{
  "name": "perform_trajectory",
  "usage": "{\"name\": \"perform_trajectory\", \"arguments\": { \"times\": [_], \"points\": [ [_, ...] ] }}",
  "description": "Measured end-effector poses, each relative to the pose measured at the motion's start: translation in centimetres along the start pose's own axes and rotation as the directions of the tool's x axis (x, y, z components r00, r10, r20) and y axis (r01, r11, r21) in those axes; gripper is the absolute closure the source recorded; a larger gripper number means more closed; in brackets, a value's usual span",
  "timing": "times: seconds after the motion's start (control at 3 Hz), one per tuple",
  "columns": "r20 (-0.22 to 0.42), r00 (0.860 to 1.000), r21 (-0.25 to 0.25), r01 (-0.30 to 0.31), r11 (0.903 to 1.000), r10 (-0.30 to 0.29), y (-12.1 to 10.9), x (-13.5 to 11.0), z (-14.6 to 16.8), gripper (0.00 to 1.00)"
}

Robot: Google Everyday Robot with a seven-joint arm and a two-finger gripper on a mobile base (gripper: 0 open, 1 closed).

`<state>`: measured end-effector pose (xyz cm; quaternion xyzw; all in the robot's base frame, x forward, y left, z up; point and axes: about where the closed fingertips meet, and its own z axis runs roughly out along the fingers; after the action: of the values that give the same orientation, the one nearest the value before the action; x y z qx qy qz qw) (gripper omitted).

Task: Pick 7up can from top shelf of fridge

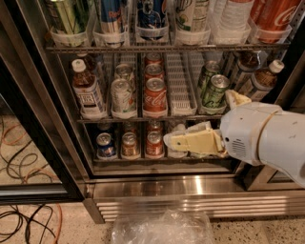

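Observation:
The fridge (190, 188) stands open in front of me. Its top shelf (143, 48) carries a row of white cup holders. In one of them stands a whitish can with green lettering (190, 14), likely the 7up can; its top is cut off by the frame. A similar whitish-silver can (122, 94) sits one rack lower. My gripper (174, 141), cream-coloured on a white arm, points left in front of the bottom rack. It is well below the top shelf and holds nothing that I can see.
Red Coca-Cola cans (155, 97), dark green cans (214, 90) and a bottle (87, 90) fill the middle rack. Small cans (129, 145) sit on the bottom rack. The black door frame (43, 119) is at left. Cables (24, 221) and a plastic bag (162, 228) lie on the floor.

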<state>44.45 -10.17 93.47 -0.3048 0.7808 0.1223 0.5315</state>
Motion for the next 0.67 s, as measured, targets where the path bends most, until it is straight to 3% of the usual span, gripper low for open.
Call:
{"name": "perform_trajectory", "arguments": {
  "times": [0.33, 0.67],
  "points": [
    [0.044, 0.995, 0.051, -0.087, 0.9949, 0.084, -1.3, 2.8, 0.9, 0.0],
    [0.201, 0.959, 0.176, -0.235, 0.9558, 0.199, -7.1, 3.3, 0.5, 0.0]
  ]
}}
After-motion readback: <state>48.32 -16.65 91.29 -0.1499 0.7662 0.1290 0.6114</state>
